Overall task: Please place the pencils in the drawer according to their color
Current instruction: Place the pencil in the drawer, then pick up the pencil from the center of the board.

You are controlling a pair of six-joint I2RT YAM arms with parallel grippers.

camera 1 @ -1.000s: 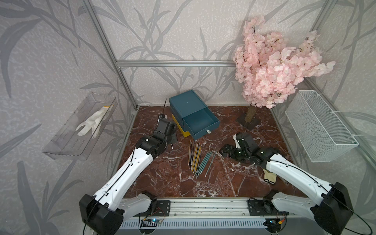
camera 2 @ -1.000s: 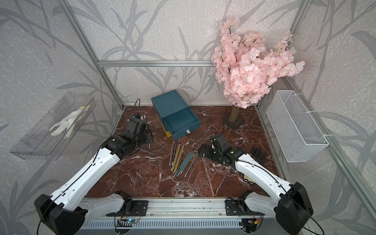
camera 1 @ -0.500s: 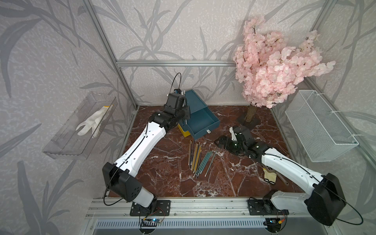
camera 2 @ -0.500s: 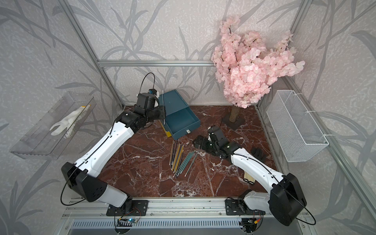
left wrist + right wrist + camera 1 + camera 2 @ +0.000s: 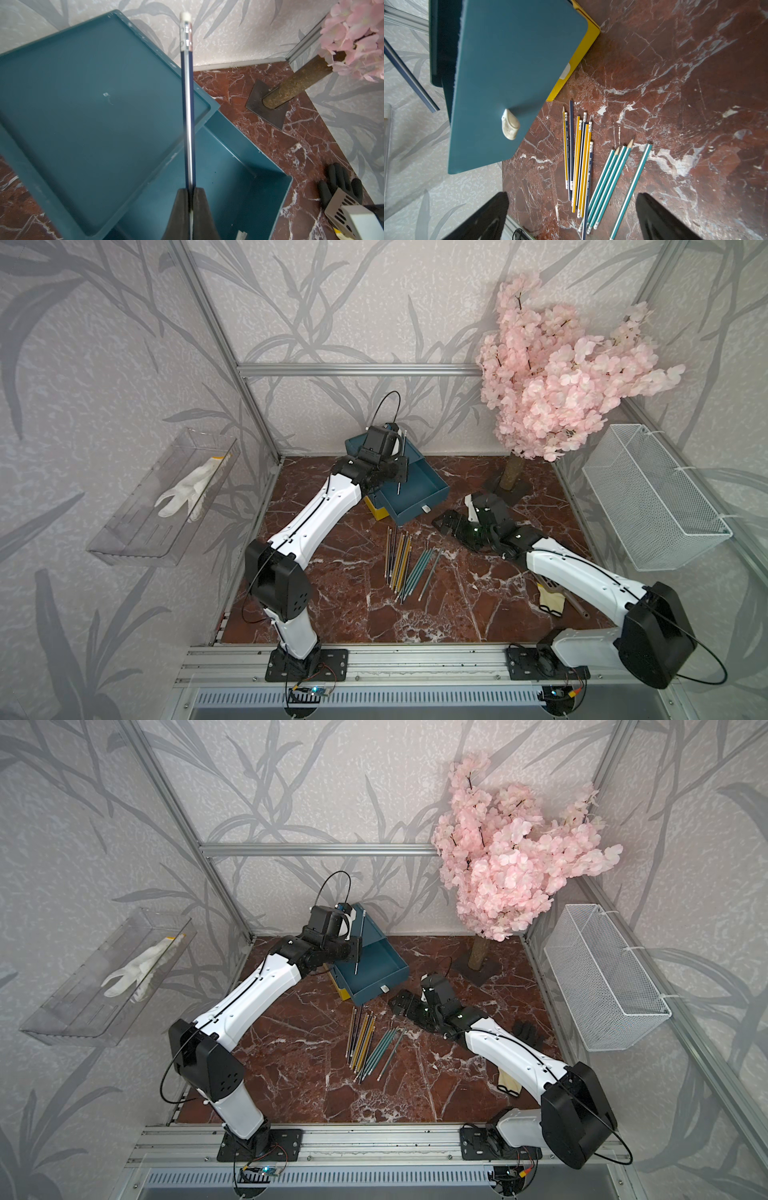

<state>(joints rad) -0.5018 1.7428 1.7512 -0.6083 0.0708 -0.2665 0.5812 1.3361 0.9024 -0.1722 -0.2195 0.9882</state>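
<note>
Pencil [image 5: 188, 104] pinched in left hand [image 5: 190, 190]; right hand [image 5: 572, 195] spread.

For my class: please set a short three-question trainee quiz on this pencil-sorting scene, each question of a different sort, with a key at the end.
1. True or false: the left gripper is holding a yellow pencil.
2. What colour is the tier of the drawer that stands pulled far out? A. yellow B. teal C. white
3. Fill in: the right gripper has its jaws ____, with nothing between them.

Key
1. False: it is shut on a navy pencil.
2. B
3. open
</note>
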